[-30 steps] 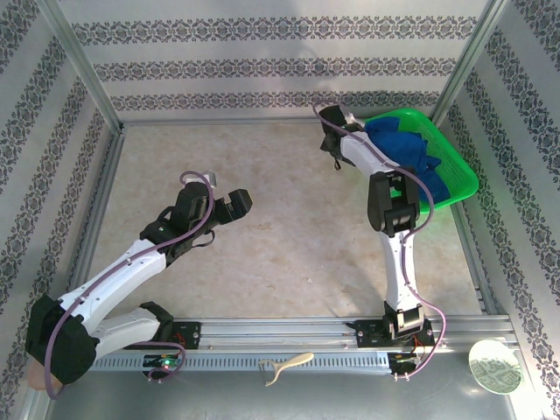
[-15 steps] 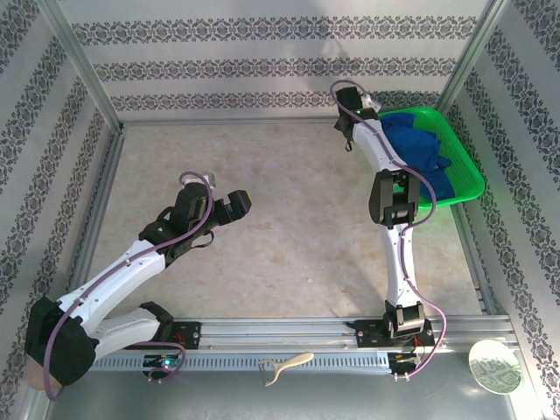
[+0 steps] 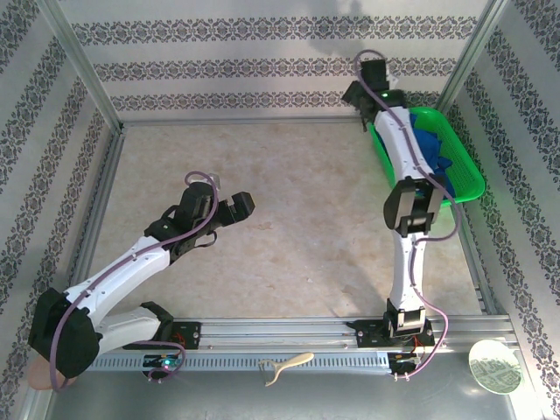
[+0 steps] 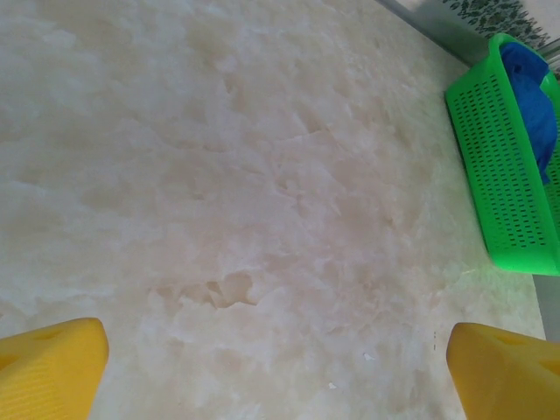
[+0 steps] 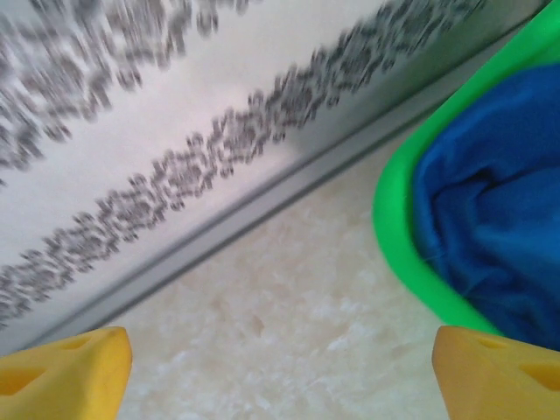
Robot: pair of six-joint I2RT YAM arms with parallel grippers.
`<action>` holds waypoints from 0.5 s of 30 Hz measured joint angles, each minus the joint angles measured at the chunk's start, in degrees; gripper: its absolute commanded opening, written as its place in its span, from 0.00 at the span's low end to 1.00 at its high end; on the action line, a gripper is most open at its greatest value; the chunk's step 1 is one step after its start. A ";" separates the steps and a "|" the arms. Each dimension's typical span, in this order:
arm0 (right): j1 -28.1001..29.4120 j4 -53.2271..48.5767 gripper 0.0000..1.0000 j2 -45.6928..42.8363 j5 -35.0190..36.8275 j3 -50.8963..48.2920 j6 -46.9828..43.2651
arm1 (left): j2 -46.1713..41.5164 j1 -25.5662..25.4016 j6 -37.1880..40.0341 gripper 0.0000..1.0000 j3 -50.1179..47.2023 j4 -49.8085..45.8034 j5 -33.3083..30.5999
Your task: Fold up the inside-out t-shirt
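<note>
Imo the right claw (image 5: 280,385), wide open and empty at 1 o'clock by the far corner of the green basket (image 3: 464,156), should dip over the rim and pinch a fat bunch of the blue t-shirt (image 3: 437,162) wadded inside at 2 o'clock, while the left claw (image 4: 280,372) hovers open around 8 o'clock over the surface (image 3: 297,192).

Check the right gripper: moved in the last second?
Yes. The right gripper moved rightward and farther out, now overlapping the back wall instead of the tabletop.
</note>
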 measured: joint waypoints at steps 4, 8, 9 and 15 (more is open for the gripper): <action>-5.46 -0.11 0.98 -6.25 0.59 -5.38 2.38 | 0.00 0.00 -0.26 0.99 -1.77 2.51 1.38; -11.52 -0.13 0.98 -7.06 0.48 -13.05 5.01 | 0.28 0.00 -0.28 0.99 -2.49 3.15 2.56; -12.63 -0.55 0.98 -6.23 0.28 -14.27 5.62 | 0.37 0.00 -0.26 0.99 -2.49 3.32 2.84; -14.71 -2.71 0.98 1.42 -1.66 -15.76 8.02 | 0.55 0.00 -0.39 0.99 -2.49 4.70 4.59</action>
